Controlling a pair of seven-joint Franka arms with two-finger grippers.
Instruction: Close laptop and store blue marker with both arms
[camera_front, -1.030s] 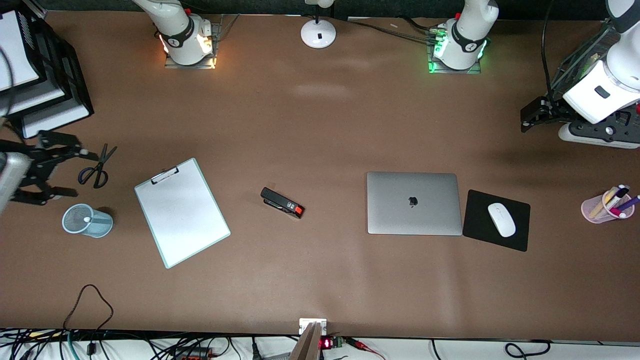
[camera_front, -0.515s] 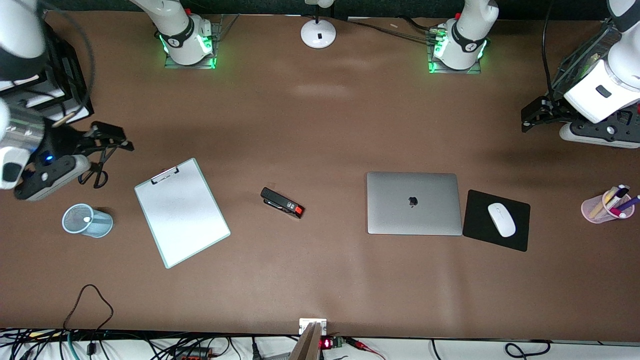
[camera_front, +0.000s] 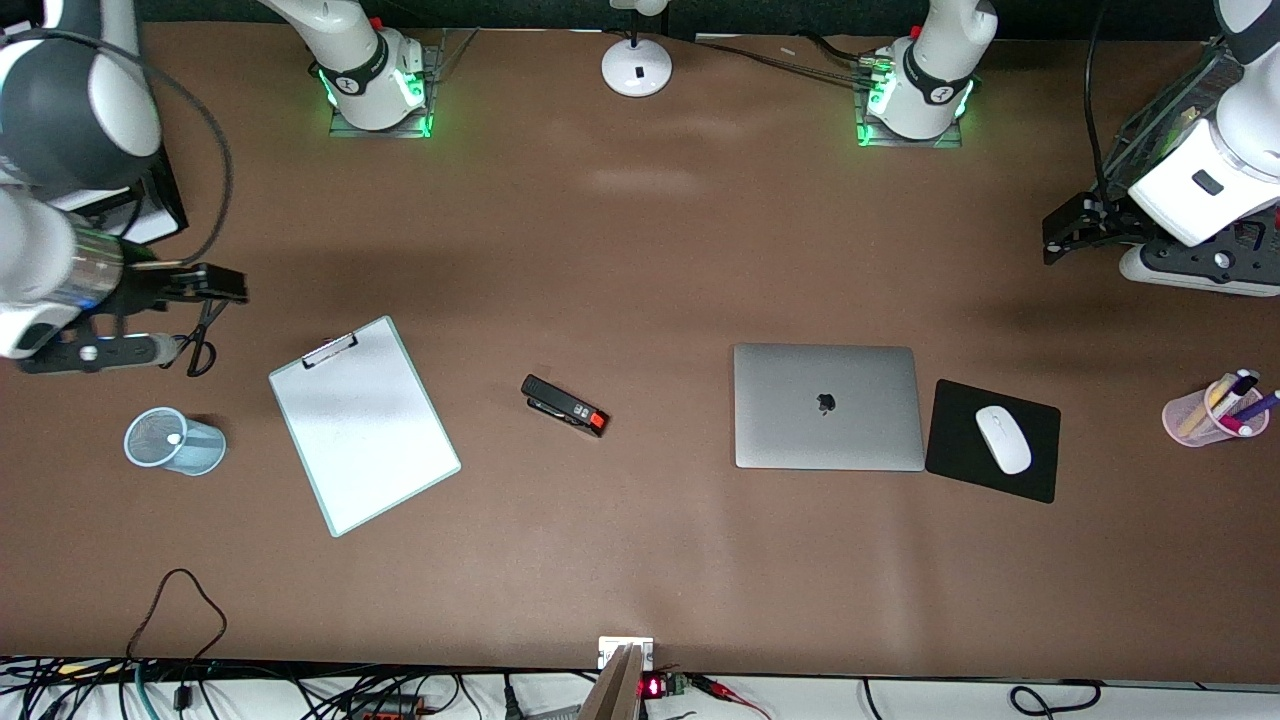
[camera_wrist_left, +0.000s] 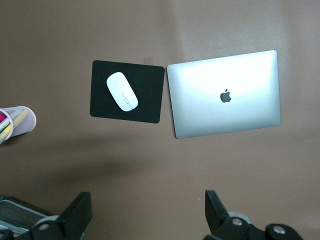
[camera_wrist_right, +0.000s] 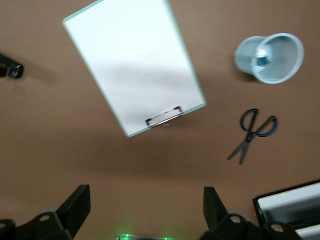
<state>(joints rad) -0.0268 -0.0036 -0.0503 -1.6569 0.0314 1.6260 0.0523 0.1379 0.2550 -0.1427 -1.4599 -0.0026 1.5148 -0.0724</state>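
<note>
The laptop (camera_front: 828, 406) is seen shut, flat beside the mouse pad (camera_front: 955, 460), with bare table (camera_front: 640, 250) around it. The blue marker is seemingly held in the mesh cup (camera_front: 176, 441), a white tip showing. Pens stand in the pink cup (camera_front: 1203, 418). The right gripper (camera_front: 205, 284) is held open over the scissors (camera_wrist_right: 252, 131); the left gripper (camera_front: 1062, 232) is open over the table's end.
</note>
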